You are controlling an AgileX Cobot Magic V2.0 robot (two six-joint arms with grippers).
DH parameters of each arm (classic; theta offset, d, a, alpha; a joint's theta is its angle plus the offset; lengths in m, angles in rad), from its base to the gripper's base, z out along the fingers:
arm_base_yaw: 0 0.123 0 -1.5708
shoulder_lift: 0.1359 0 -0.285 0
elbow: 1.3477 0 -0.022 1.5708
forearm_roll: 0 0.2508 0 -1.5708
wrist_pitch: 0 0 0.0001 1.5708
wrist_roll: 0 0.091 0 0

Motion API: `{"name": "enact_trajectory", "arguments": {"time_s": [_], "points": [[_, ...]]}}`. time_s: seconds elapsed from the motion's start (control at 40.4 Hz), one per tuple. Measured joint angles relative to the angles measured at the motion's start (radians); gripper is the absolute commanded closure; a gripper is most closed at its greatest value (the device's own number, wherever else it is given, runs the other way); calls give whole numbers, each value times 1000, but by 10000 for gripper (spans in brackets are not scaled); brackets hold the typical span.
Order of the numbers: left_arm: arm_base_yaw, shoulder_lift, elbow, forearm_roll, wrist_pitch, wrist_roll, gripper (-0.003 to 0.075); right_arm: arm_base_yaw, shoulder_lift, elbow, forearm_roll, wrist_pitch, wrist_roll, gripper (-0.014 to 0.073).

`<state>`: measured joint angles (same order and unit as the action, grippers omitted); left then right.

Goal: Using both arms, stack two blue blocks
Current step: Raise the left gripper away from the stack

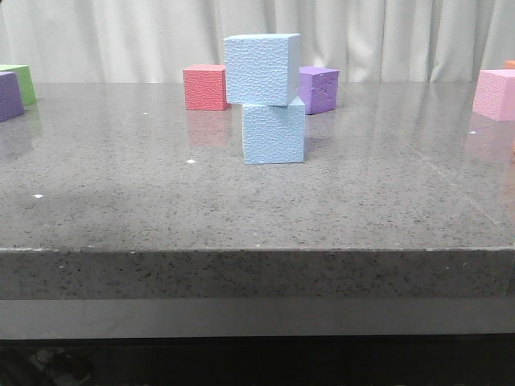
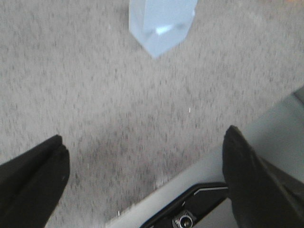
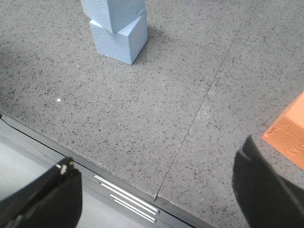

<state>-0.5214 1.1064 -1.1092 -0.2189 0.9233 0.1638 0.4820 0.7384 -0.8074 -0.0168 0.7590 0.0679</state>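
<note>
The left wrist view is motion-blurred throughout, the blue stack (image 2: 162, 26) cut off by the frame edge so that its two cubes cannot be told apart, and only the tips of the left gripper (image 2: 145, 166) inside the picture. In the right wrist view the upper blue block (image 3: 113, 12) is cropped at the edge, an orange block (image 3: 289, 134) shows only one corner, cut off by the right edge of the picture. In the front view the stack hides part of the purple cube (image 1: 319, 89), while a second purple cube (image 1: 10, 95), a green cube (image 1: 22, 82) and a pink cube (image 1: 496, 94) run out of frame.
</note>
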Motion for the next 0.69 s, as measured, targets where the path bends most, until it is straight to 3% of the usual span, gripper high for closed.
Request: {"name": "enact_trajectory", "arguments": {"time_s": [0.272,0.544,0.692], "points": [[0,-117,137,0,-5,1,91,0,0,0,0,-4,0,-51],[0,-140,152,0,-6,1,92,0,0,0,0,-15,0,-51],[0,-140,152,0,-7,1,176,0,0,5,0,-14,0,-21]]}}
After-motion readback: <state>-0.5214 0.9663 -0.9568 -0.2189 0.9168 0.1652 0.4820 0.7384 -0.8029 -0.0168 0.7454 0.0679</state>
